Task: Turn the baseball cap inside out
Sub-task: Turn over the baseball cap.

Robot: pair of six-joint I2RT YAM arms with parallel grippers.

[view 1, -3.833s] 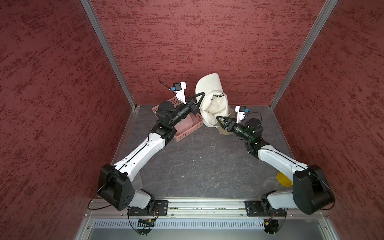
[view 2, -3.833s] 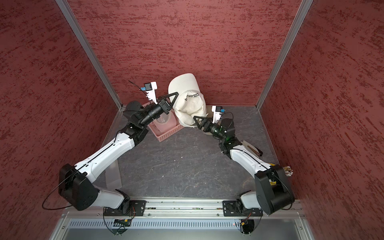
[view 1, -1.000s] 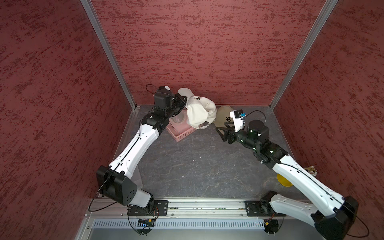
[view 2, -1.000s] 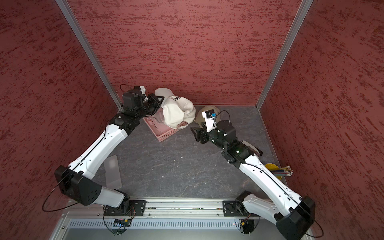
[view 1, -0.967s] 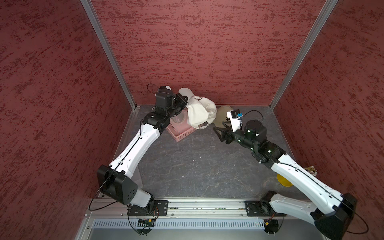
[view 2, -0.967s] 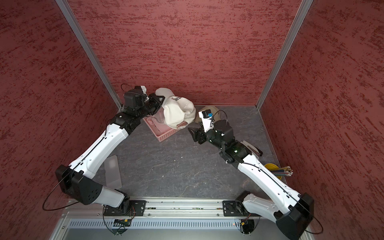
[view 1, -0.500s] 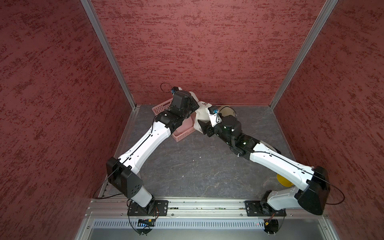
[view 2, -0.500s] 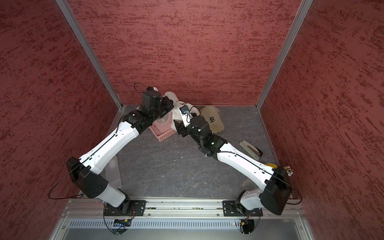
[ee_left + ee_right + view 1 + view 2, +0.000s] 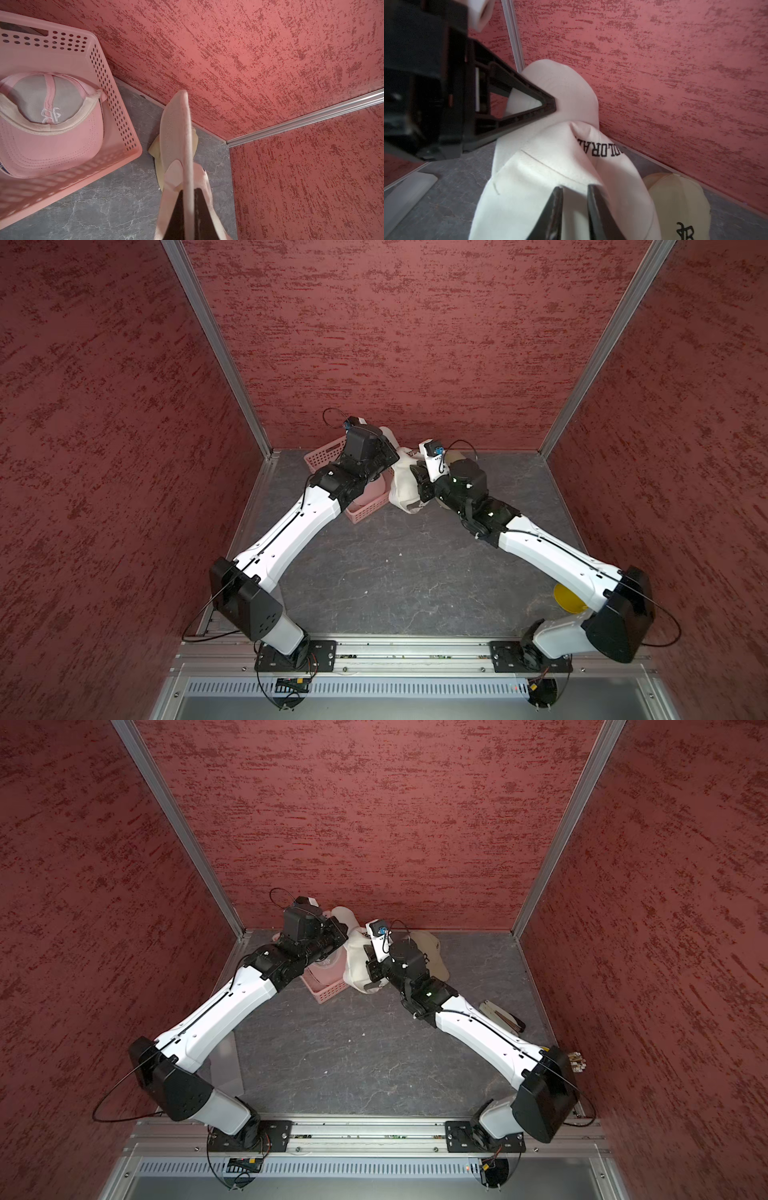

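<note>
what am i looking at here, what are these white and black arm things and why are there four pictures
These are a robot's left arm and right arm, mounted at the front of a grey table. Two pictures look down on the whole scene from above and are almost identical. The other two come from a small camera on each arm's wrist, looking forward from there. Together the arms hold a white baseball cap lettered COLORA. The left arm's fingers are clamped on its brim, and the right arm's fingers pinch a fold of its crown. The job is to turn it inside out. Next to it stands a pink basket with a pink cap inside, and a cream cap lies on the table by the back wall.
</note>
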